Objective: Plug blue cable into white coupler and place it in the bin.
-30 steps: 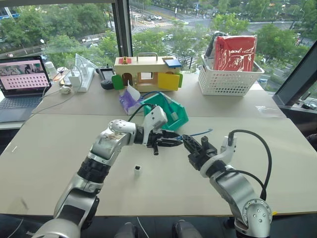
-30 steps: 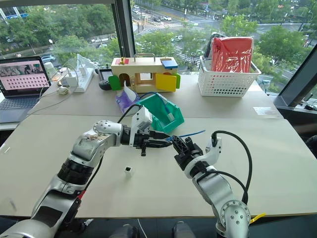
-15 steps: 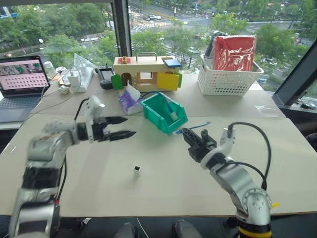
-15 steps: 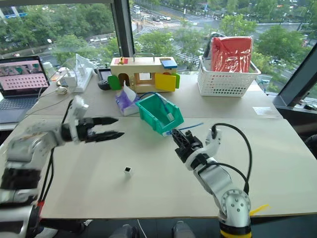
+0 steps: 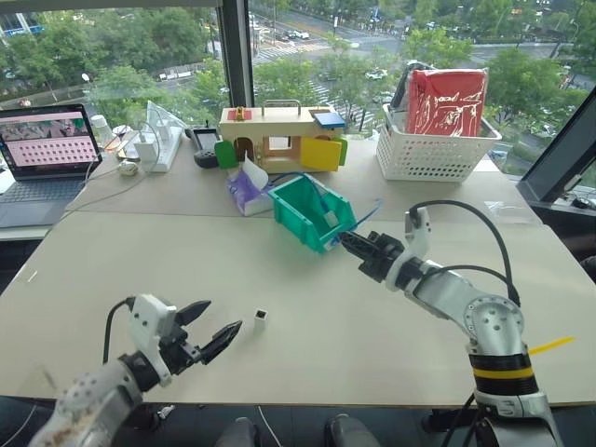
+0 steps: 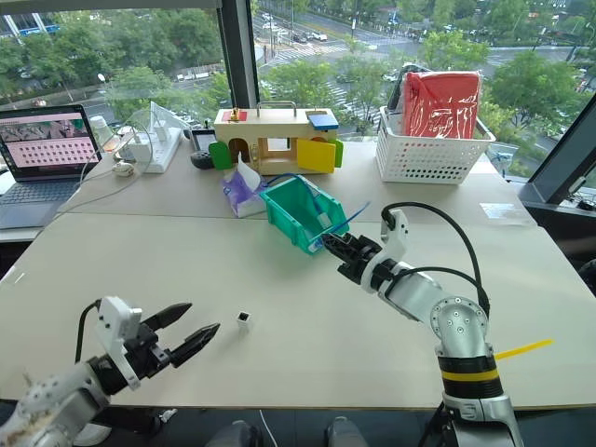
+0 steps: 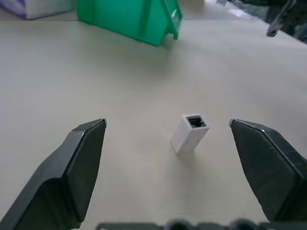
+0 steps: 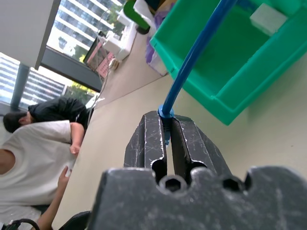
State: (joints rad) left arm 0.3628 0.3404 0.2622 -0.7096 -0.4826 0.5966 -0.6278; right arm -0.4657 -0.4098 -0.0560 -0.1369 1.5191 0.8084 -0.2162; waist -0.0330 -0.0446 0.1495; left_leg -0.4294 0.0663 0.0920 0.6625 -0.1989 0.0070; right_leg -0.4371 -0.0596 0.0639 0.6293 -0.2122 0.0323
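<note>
The white coupler (image 5: 260, 319) stands upright on the beige table, socket up, seen close in the left wrist view (image 7: 190, 134). My left gripper (image 5: 222, 317) hovers low just left of it and open, its fingers (image 7: 84, 158) spread wide with the coupler ahead between them, untouched. My right gripper (image 5: 352, 242) is shut on the blue cable (image 8: 192, 57) at the sloped front of the teal bin (image 5: 291, 219). The cable rises from the jaws over the bin's opening (image 8: 225, 91). A small white piece (image 8: 266, 19) lies inside the bin.
Behind the bin sit a purple tissue pack (image 5: 244, 191) and a wooden toy house (image 5: 279, 140). A white lattice basket (image 5: 433, 154) with a red bag stands at the back right, a laptop (image 5: 42, 154) at the far left. A person (image 8: 38, 139) sits to the left of the table.
My left arm swung away from the right gripper, back and down to the near left, and its gripper opened. The right gripper carried the blue cable forward to the bin's front.
</note>
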